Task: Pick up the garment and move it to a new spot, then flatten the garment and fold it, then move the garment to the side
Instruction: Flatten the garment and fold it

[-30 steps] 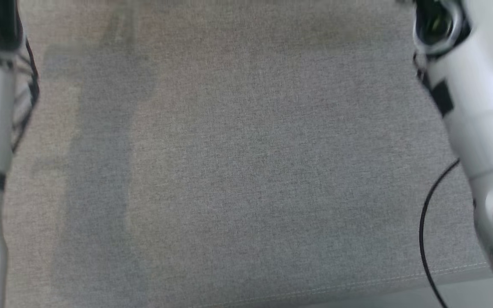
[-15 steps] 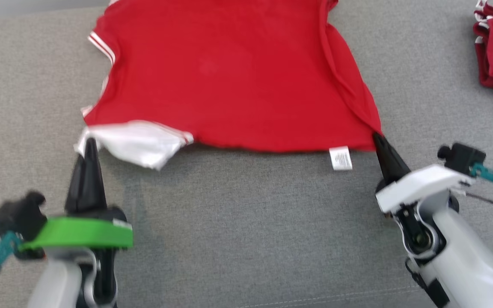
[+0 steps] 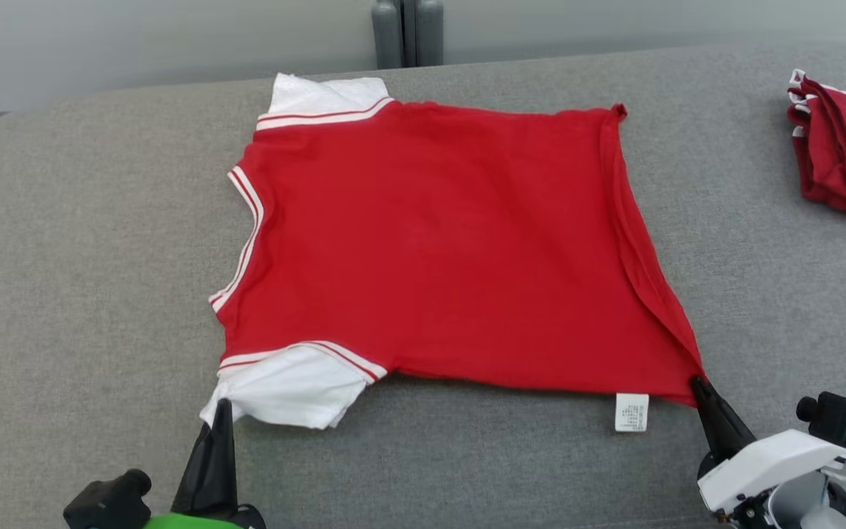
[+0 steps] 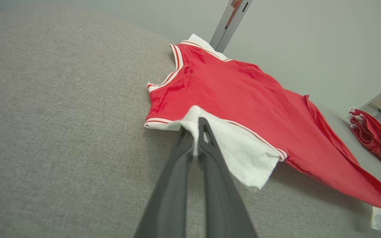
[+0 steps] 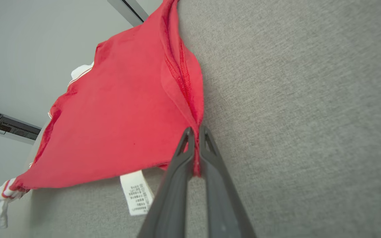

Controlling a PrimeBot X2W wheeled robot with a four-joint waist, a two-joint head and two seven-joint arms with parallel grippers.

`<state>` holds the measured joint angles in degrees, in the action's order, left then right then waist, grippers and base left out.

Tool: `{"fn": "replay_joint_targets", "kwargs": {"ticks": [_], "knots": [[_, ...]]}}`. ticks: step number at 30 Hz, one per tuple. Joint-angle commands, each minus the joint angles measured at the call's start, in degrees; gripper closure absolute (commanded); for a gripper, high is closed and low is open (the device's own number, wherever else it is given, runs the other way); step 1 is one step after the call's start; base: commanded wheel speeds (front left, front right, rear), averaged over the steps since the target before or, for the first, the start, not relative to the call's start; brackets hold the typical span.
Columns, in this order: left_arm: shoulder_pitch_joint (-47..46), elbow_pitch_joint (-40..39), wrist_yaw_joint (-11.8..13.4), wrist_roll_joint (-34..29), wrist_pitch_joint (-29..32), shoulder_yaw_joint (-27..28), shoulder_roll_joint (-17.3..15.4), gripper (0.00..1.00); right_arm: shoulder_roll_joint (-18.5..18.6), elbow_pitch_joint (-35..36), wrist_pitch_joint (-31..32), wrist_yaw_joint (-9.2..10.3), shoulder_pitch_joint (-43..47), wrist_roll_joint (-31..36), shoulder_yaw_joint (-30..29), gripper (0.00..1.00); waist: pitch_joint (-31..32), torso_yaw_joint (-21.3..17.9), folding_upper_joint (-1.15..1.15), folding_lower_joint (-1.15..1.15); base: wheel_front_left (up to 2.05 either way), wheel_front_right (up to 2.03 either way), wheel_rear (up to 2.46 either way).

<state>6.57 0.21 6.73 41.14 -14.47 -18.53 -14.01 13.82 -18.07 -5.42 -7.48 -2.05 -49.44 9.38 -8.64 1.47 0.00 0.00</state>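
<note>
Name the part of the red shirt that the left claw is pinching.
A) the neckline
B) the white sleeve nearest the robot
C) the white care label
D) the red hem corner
B: in the left wrist view the left claw is shut on the edge of the white sleeve of the shirt.

Cushion [image 3: 78,257] bare left; garment [image 3: 438,250] centre; pile [image 3: 845,147] right.
</note>
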Motion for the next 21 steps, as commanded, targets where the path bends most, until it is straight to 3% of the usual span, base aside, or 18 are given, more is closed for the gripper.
{"fn": "replay_joint_targets", "kwargs": {"ticks": [1,10,21], "knots": [[1.4,-0.4,0.2,-0.3,0.2,0.0,-0.7,1.00,0.1,0.8,1.0,-0.01,1.9,1.2,-1.5,1.00,1.4,0.5,0.00,0.00,0.00,0.00,0.00],[1.4,-0.6,-0.3,-0.2,1.1,-0.6,-1.7,1.00,-4.9,6.8,7.5,-0.02,6.6,6.0,-7.4,1.00,2.2,0.0,0.00,0.00,0.00,0.00,0.00],[-9.7,2.9,-3.6,-4.0,4.2,-3.1,-4.5,1.00,-8.4,12.9,14.7,-0.02,3.2,8.9,-9.9,1.00,0.3,-1.8,0.00,0.00,0.00,0.00,0.00]]}}
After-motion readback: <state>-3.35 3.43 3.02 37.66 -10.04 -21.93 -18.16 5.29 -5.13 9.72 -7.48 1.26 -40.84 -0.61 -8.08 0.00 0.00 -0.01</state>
